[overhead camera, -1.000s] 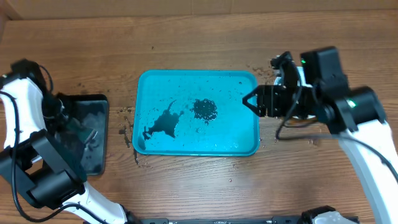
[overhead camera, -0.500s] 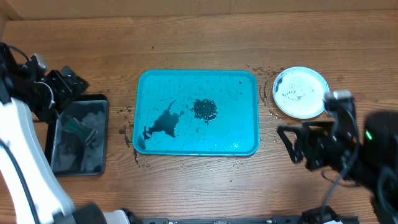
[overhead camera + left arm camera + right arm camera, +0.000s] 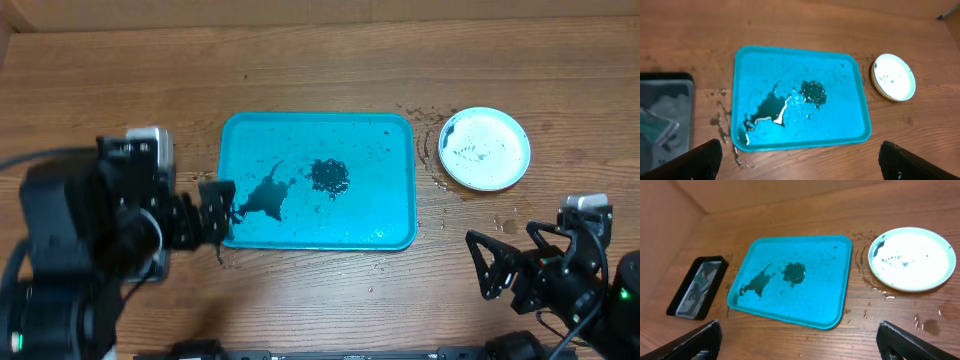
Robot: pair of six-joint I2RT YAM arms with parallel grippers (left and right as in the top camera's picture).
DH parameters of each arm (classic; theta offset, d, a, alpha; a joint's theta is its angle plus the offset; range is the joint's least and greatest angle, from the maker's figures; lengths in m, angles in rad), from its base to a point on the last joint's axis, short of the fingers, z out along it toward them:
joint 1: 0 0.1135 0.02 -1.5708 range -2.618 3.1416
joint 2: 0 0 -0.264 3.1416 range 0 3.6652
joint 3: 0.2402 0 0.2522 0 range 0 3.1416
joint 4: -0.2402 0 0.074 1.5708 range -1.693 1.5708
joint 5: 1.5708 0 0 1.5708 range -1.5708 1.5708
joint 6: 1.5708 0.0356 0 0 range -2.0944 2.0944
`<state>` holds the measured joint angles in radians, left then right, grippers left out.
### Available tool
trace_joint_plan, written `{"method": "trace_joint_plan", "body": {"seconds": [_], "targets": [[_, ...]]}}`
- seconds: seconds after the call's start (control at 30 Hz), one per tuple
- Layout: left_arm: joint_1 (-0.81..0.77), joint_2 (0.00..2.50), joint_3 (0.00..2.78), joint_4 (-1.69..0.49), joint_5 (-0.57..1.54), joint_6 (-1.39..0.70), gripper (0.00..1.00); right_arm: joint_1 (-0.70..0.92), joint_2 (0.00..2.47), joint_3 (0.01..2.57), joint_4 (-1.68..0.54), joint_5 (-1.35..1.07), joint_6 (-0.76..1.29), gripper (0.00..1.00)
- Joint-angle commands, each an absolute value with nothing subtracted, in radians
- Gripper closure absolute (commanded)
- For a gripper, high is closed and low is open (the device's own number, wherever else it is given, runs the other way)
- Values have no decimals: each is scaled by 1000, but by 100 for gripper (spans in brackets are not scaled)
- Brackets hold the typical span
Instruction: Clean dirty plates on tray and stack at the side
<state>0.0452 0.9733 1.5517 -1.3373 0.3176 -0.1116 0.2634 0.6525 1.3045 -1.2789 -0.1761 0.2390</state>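
The turquoise tray (image 3: 318, 232) (image 3: 849, 129) (image 3: 830, 307) lies mid-table, holding a dark puddle (image 3: 262, 197) and a heap of dark specks (image 3: 329, 176), with no plate on it. A white dirty plate (image 3: 485, 148) (image 3: 894, 76) (image 3: 912, 258) with dark smears rests on the wood right of the tray, a pale coloured rim showing round it. My left gripper (image 3: 218, 212) (image 3: 800, 165) hovers open at the tray's front left corner, holding nothing. My right gripper (image 3: 510, 262) (image 3: 800, 345) is open and empty, in front of the plate.
A small black tray (image 3: 662, 115) (image 3: 697, 287) with a sponge sits left of the turquoise tray; my left arm hides it in the overhead view. Water drops and dark crumbs (image 3: 875, 292) dot the wood around the tray and plate.
Both arms pulled back toward the table's front. The left swung from over the black tray to the turquoise tray's left corner; the right drew away from the plate. Both jaws opened wider.
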Motion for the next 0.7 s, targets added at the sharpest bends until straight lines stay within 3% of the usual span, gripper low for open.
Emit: {"method": "trace_joint_plan", "body": {"seconds": [0.0,0.67], "targets": [[37,906,1541,-1327,278,-85,0,268,650,1301,-1257,-157,240,0],[37,896,1541,-1335,281,-86,0,268,650,1301,-1293,-158,240,0]]}}
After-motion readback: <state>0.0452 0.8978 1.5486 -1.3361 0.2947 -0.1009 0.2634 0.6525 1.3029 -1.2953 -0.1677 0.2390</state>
